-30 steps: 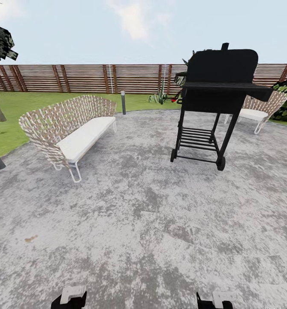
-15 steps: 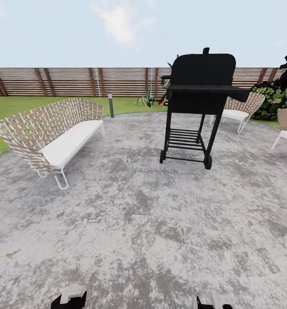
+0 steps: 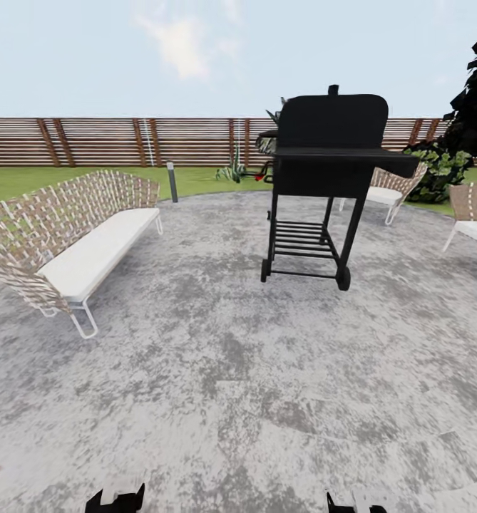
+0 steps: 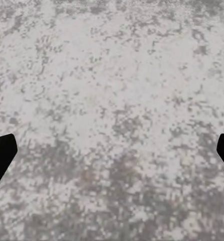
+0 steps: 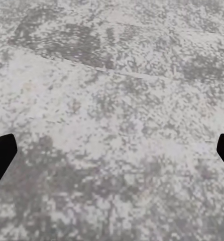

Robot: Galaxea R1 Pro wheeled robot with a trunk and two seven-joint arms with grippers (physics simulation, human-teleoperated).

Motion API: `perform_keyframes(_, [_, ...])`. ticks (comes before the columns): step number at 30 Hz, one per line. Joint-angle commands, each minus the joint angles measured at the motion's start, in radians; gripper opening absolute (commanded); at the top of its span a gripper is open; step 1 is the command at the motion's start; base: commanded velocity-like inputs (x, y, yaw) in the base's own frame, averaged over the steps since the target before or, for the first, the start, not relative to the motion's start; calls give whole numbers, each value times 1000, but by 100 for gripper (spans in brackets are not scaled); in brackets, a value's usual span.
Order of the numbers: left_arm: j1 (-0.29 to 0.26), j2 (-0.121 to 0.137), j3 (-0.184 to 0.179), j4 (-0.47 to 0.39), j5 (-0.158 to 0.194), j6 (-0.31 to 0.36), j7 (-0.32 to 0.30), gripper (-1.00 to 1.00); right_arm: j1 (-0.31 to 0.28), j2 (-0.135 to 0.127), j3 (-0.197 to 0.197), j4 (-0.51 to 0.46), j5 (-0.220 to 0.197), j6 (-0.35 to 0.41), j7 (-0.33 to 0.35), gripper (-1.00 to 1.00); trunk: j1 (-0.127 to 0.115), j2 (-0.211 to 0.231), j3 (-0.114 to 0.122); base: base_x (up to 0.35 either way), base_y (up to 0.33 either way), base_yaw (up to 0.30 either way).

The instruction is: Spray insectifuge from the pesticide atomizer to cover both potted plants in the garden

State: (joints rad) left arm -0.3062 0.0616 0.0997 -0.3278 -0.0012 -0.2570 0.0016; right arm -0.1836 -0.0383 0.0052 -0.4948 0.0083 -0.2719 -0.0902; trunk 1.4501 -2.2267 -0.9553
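Observation:
I stand on the garden's round grey paved patio (image 3: 217,356), with green lawn (image 3: 24,182) and a brown slatted fence (image 3: 110,141) beyond it. The pesticide atomizer and the potted plants are out of view. My left gripper (image 3: 115,501) and right gripper (image 3: 352,504) just peek in at the head view's lower edge. In the left wrist view the left gripper (image 4: 112,153) is open over bare paving, its dark fingertips (image 4: 1,155) far apart. In the right wrist view the right gripper (image 5: 112,150) is likewise open above the paving, holding nothing.
A black wheeled grill (image 3: 331,149) stands ahead, slightly right. A woven bench with a white cushion (image 3: 74,235) sits at the left. Woven chairs (image 3: 391,187) (image 3: 473,214) and a dark bush (image 3: 438,171) are at the right. A grey post (image 3: 172,182) and a spiky plant (image 3: 232,171) stand at the patio's far edge.
The camera has turned right: bench, post and grill slid left in the picture, and a second chair and dark foliage came in at the right. The grippers keep their places.

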Motion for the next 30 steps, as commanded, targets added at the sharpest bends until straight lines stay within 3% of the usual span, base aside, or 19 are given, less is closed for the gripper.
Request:
perform_keyframes(1, [-1,0,2,1,0,-4,0,100,0,0,1,0,1,-3,-3,100,0,0,-1,323,177,-10])
perform_keyframes(30, [-1,-1,2,19,1,-5,-9,100,0,0,2,1,4,-3,-2,100,0,0,0,304,183,-1])
